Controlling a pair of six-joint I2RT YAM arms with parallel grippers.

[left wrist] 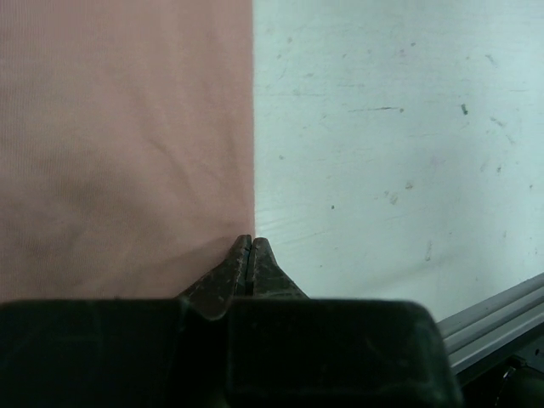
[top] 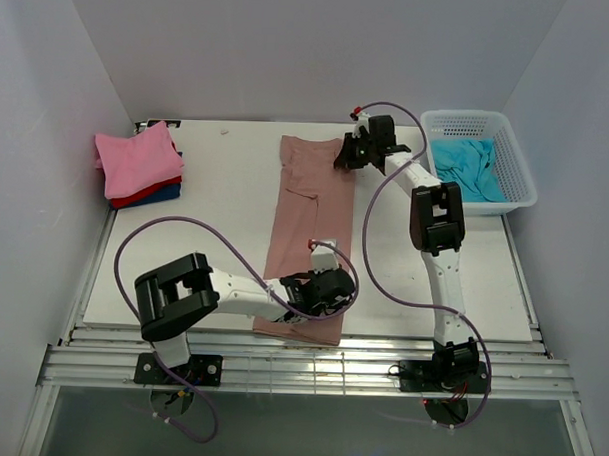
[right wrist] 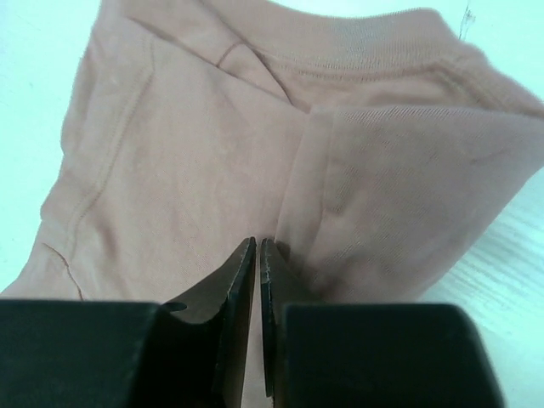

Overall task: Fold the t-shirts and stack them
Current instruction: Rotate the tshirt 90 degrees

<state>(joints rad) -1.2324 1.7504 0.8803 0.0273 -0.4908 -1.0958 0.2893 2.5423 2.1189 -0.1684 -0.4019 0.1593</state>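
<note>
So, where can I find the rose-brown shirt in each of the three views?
Top external: the shirt lies as a long strip in the middle of the table, running far to near.
Left wrist: the shirt fills the left half, its straight edge down the middle.
Right wrist: the shirt fills most of the picture, collar at the top.
Shared landmark: the white table beside it.

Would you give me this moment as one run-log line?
step: folding rose-brown shirt | left end effector: shut at near end | right end effector: barely open at collar end
</note>
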